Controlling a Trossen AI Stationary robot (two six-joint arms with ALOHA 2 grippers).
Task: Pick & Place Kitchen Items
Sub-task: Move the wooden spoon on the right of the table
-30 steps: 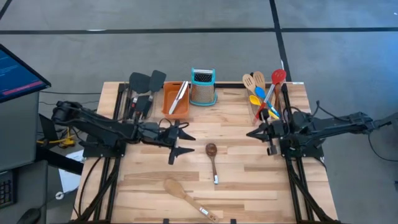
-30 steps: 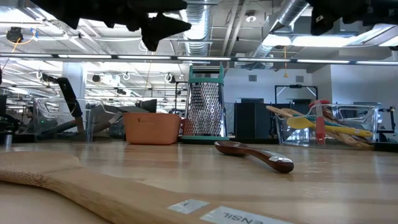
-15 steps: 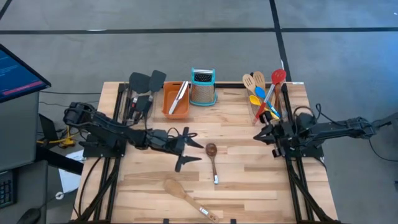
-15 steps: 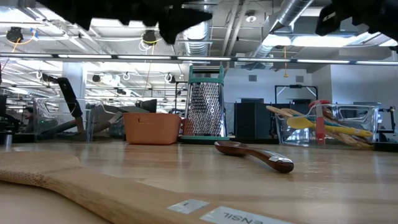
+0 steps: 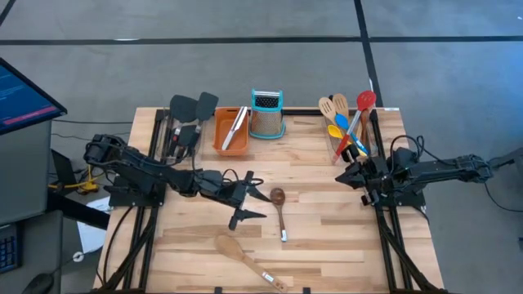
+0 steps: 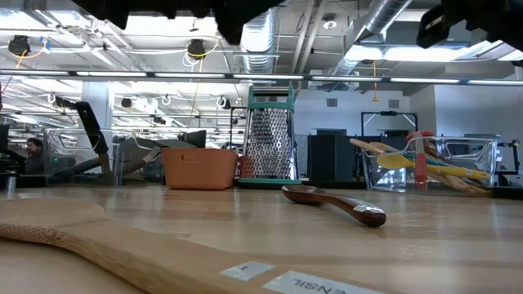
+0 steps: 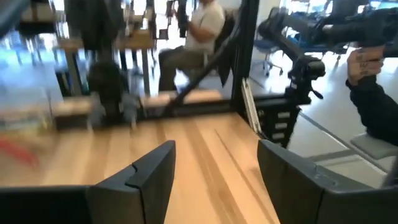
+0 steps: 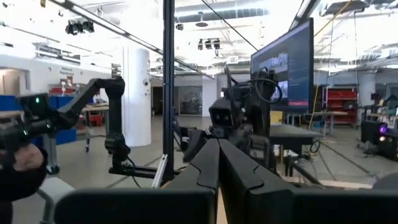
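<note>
A dark wooden spoon (image 5: 279,211) lies flat on the table's middle, bowl toward the far side; in the low view the dark spoon (image 6: 335,204) rests on its bowl and handle end. A pale wooden spoon (image 5: 245,257) lies near the front edge. My left gripper (image 5: 255,196) hovers open just left of the dark spoon's bowl, above the table; its fingers (image 7: 152,177) frame bare wood. My right gripper (image 5: 341,175) is shut and empty, raised at the right, near a clear bin of coloured and wooden spoons (image 5: 347,126).
At the back stand an orange tray (image 5: 231,131) with a steel tool in it, a steel grater with a teal top (image 5: 266,114), and black turners (image 5: 186,114) at the back left. A seated person (image 7: 199,31) shows beyond the table.
My left gripper has moved toward the table's right edge, closer to the dark spoon, rolling a little and staying open. My right gripper has drawn back slightly toward the right edge and tipped upward, still shut. Nothing on the table has moved.
</note>
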